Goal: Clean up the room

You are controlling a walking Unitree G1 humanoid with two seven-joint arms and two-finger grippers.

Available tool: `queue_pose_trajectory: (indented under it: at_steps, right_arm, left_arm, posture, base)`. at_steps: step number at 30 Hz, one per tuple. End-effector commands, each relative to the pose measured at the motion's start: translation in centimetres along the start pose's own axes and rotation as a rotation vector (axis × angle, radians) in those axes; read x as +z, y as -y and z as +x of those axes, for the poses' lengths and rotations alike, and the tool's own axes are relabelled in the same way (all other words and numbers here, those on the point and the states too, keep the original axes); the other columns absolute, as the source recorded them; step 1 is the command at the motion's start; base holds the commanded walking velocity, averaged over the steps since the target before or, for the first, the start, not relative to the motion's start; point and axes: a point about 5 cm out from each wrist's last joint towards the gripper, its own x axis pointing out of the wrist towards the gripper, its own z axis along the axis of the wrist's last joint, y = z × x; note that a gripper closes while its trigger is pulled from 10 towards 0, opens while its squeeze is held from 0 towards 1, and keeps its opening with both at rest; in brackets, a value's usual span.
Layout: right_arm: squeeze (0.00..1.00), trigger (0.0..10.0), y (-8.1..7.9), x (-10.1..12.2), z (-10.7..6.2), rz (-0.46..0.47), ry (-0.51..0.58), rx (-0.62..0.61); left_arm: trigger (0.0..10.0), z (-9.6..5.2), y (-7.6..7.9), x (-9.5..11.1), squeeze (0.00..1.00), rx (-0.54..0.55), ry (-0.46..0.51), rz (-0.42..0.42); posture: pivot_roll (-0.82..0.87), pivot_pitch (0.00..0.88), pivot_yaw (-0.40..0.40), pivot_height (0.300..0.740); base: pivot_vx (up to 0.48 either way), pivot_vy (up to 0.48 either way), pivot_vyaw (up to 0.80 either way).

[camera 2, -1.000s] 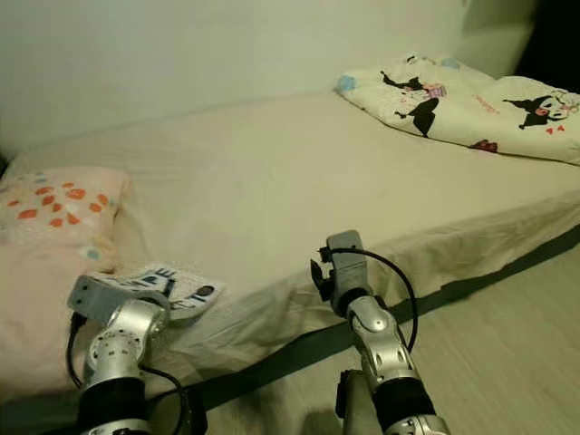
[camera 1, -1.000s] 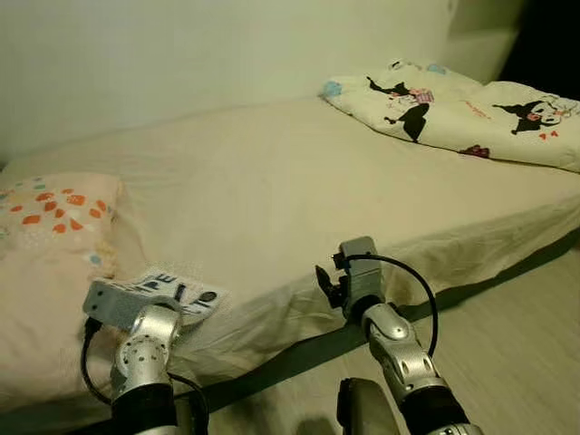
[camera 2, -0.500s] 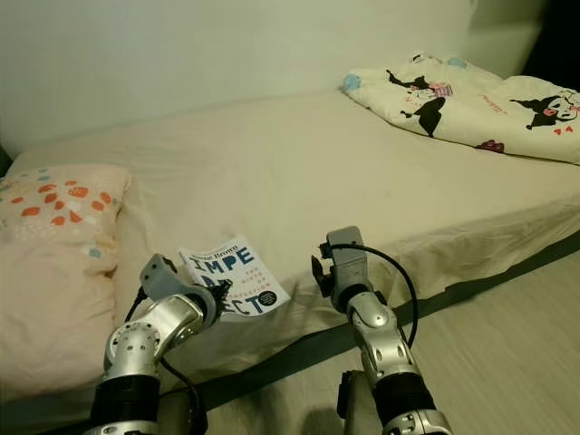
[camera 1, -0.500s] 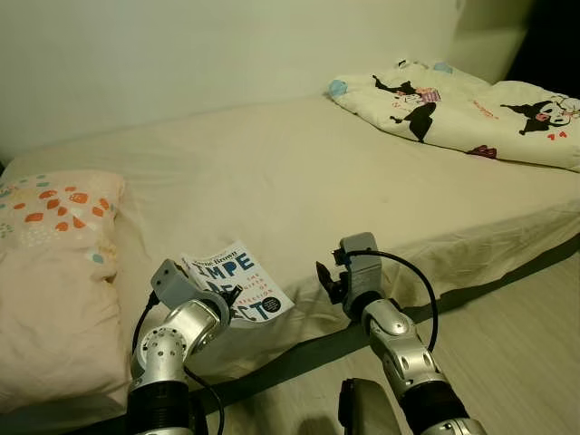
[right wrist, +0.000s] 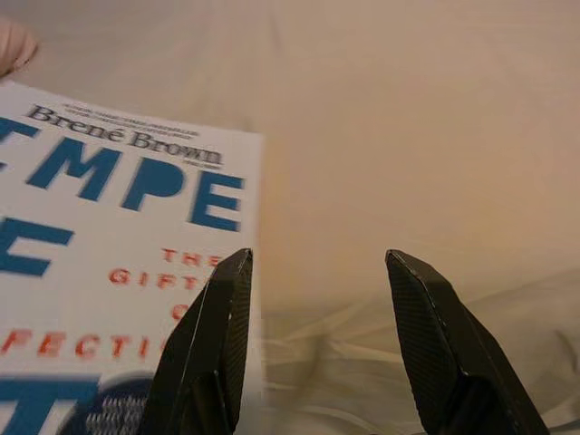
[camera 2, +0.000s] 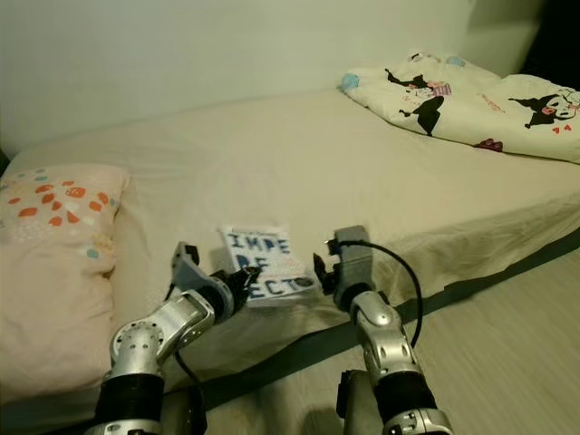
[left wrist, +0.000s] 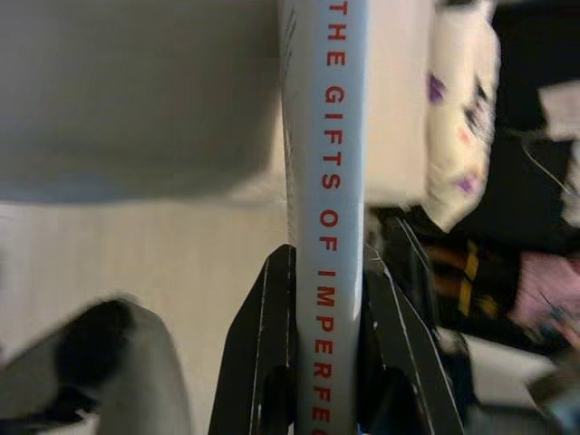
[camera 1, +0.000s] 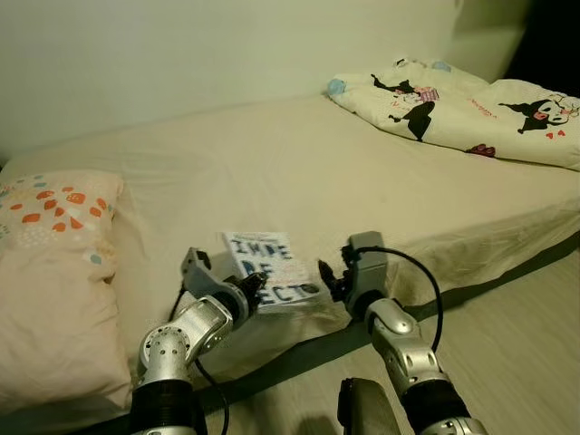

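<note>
A white paperback book (camera 1: 274, 268) with blue and red lettering hangs just over the front edge of the bed (camera 1: 299, 172). My left gripper (camera 1: 248, 288) is shut on its near edge; in the left wrist view both fingers (left wrist: 263, 353) clamp the spine (left wrist: 333, 208). My right gripper (camera 1: 328, 276) stands open just right of the book. In the right wrist view its fingers (right wrist: 217, 335) frame the bare sheet beside the book's cover (right wrist: 100, 236).
A pink pillow (camera 1: 54, 263) with orange spots lies at the bed's left end. A cartoon-print quilt (camera 1: 453, 104) is bunched at the far right corner. Wooden floor (camera 1: 517, 335) runs along the bed's front, and a wall (camera 1: 181, 54) stands behind.
My left arm has swung the book rightward from beside the pink pillow to the middle of the bed's front edge, close to my right gripper. The right arm barely moved.
</note>
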Motion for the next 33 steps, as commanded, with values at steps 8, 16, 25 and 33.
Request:
queue_pose_trajectory:
  at_steps: [8, 16, 25, 33]
  right_arm:
    - [0.00, 10.0, -0.2, 0.0, -0.1, 0.045, 0.005, 0.020]
    - [0.00, 10.0, -0.5, 0.0, -0.3, 0.060, 0.015, 0.024]
    - [0.00, 10.0, -0.7, -0.1, -0.4, 0.066, 0.016, 0.040]
    - [0.00, 10.0, -1.0, -0.2, -0.4, 0.069, 0.010, 0.051]
  left_arm:
    - [10.0, 0.6, -1.5, -1.5, 0.00, -0.001, 0.026, -0.087]
    - [10.0, -0.3, -6.0, 2.8, 0.00, 0.341, 0.394, -0.100]
    - [10.0, -4.2, -9.1, 6.1, 0.00, 0.681, 0.687, -0.152]
    - [10.0, -3.6, -9.1, 4.2, 0.00, 0.684, 0.632, -0.207]
  posture:
    - [-0.06, 0.114, -0.020, 0.543]
    - [-0.06, 0.111, -0.014, 0.543]
    - [-0.06, 0.110, -0.022, 0.543]
    - [-0.05, 0.115, -0.026, 0.543]
  base:
    - [0.000, 0.000, 0.00]
    - [0.000, 0.000, 0.00]
    - [0.000, 0.000, 0.00]
    - [0.000, 0.000, 0.00]
